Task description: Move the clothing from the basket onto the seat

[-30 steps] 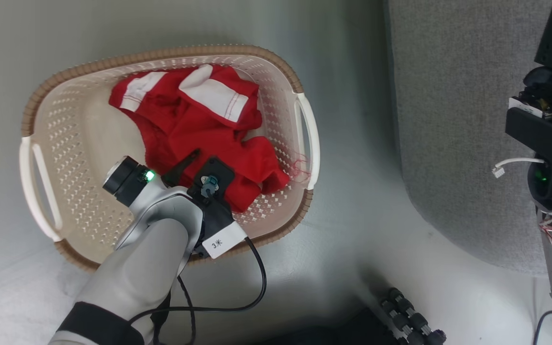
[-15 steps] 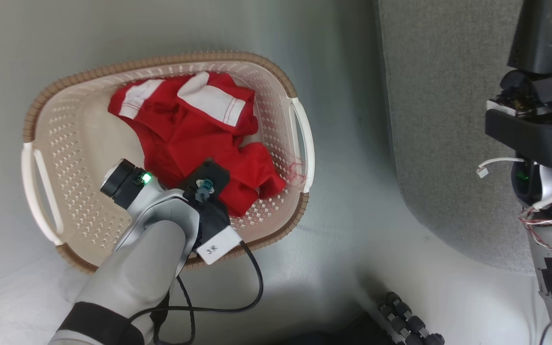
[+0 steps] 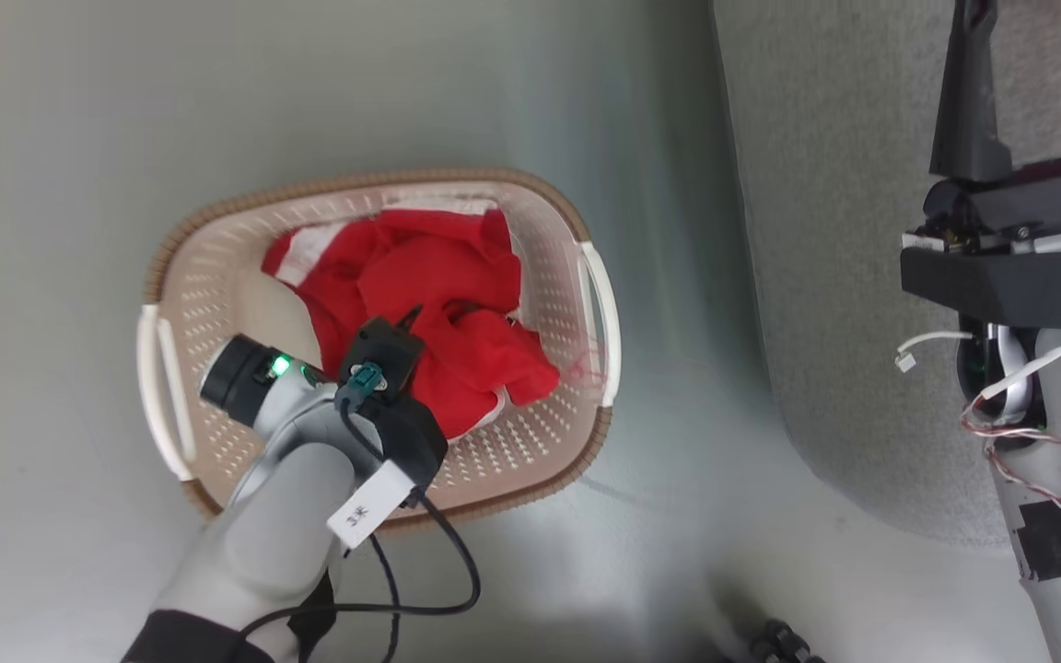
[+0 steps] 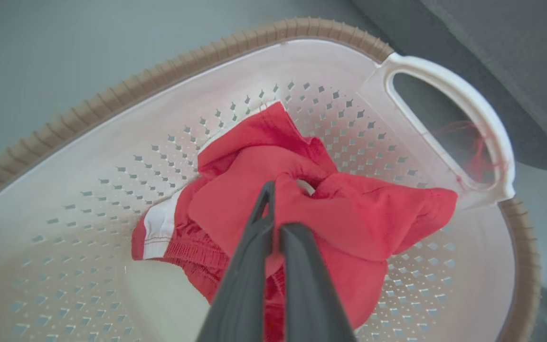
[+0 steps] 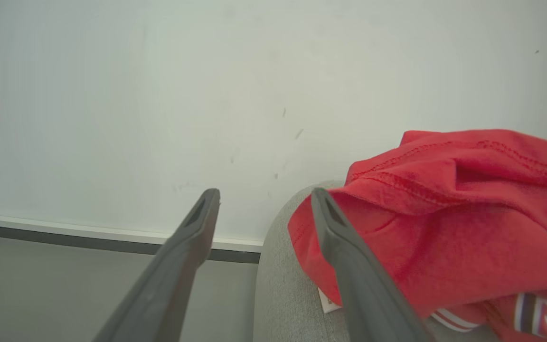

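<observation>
Left wrist view is showing the left gripper (image 4: pixel 276 209) pressing its fingers together on a fold of the red sports garment (image 4: pixel 359 223), which is lying bunched inside the cream basket (image 4: pixel 159 80), toward one handle. Head view is placing the grey sofa (image 3: pixel 844 230) to the robot's right of the basket, so the carry is likely heading that way across the floor. The right gripper (image 5: pixel 265 194) is hovering spread and empty near a second red garment (image 5: pixel 444 199) lying on the sofa. How much cloth the pinch is catching is hidden under the fingers.
</observation>
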Available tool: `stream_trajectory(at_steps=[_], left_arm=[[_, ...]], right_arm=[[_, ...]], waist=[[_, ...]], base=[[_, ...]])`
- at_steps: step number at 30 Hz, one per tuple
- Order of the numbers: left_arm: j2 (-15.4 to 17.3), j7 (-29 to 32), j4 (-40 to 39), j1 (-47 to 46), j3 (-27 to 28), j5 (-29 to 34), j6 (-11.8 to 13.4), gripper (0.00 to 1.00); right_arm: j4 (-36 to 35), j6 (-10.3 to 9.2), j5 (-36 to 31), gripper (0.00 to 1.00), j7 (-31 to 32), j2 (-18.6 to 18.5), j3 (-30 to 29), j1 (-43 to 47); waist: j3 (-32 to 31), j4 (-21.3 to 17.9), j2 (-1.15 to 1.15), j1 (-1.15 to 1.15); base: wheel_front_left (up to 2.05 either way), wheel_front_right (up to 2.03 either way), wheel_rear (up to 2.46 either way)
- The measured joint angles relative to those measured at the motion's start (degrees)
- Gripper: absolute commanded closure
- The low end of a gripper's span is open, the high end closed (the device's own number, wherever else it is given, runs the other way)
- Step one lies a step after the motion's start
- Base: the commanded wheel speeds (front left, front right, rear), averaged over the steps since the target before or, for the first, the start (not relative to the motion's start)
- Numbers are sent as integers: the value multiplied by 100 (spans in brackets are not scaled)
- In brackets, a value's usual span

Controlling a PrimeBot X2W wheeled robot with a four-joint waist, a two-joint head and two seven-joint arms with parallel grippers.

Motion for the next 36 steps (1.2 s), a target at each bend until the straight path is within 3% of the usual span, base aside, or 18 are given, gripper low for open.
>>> stream_trajectory(at_steps=[10, 16, 31, 36], left_arm=[[-8, -125, -525, 259, 168, -714, -33, 100], [-26, -130, -896, 251, 480, -1047, -181, 100], [159, -131, -1745, 42, 837, -1059, -279, 100], [245, -131, -1853, 14, 954, -1091, -281, 100]], right_arm=[[308, 42, 1, 0, 0, -26, -37, 349], [553, 101, 11, 0, 0, -11, -25, 691], [1172, 301, 54, 0, 0, 127, 221, 1121], [1440, 452, 55, 0, 0, 200, 366, 1154]], waist=[[-678, 238, 0, 0], [-1229, 433, 0, 0], [-2359, 772, 0, -1], [-2769, 855, 0, -1]], base=[[0, 0, 0], [0, 0, 0], [0, 0, 0], [0, 0, 0]])
